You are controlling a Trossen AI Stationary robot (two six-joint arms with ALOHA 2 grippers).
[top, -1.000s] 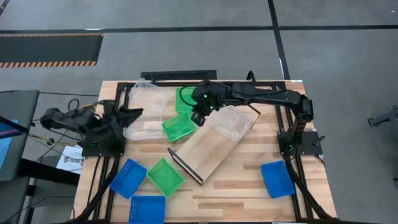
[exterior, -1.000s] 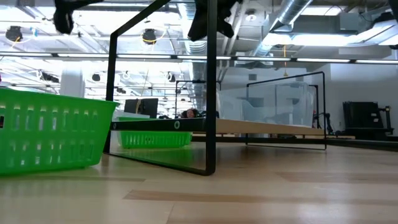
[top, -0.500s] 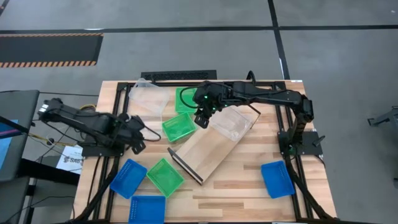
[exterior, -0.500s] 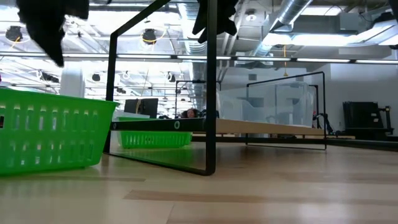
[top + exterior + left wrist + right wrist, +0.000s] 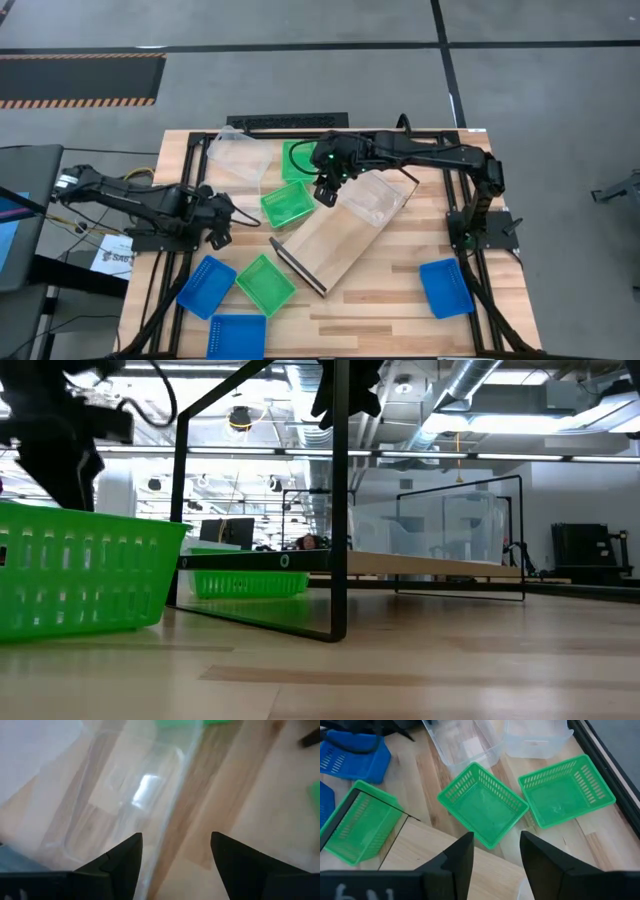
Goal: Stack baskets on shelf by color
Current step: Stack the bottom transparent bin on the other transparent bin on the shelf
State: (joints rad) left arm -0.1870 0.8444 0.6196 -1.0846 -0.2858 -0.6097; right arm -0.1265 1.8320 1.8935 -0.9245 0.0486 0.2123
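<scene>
1. The baskets look light, thin-walled and fairly stiff, and their smooth plastic is probably a little slippery. The perforated bottoms and slotted walls give no flat face to press on, so the top rim of one wall looks like the best place to pinch. A hard squeeze could bow a wall, the clear ones most of all.

2. Where they lie: two green baskets (image 5: pixel 288 203) sit at the back of the worktop (image 5: pixel 390 290) beside the shelf (image 5: pixel 340 232). A third green basket (image 5: pixel 265 283) lies at the shelf's near end. Two blue baskets (image 5: pixel 207 285) lie at the front left and one blue basket (image 5: pixel 445 286) at the front right. One clear basket (image 5: pixel 376 198) rests on the shelf's far end, and the other clear baskets (image 5: pixel 236 160) lie at the back left.

3. The shelf lies askew across the middle of the worktop, and no colour is stacked on it yet.

4. The right tool (image 5: pixel 492 854) hangs above the nearer of the two back green baskets, jaws apart and holding nothing. That basket's rim lies straight below it.

5. The left tool (image 5: pixel 175 851) hovers low over a clear basket (image 5: pixel 130 800) at the left side, jaws apart, empty and touching nothing.
</scene>
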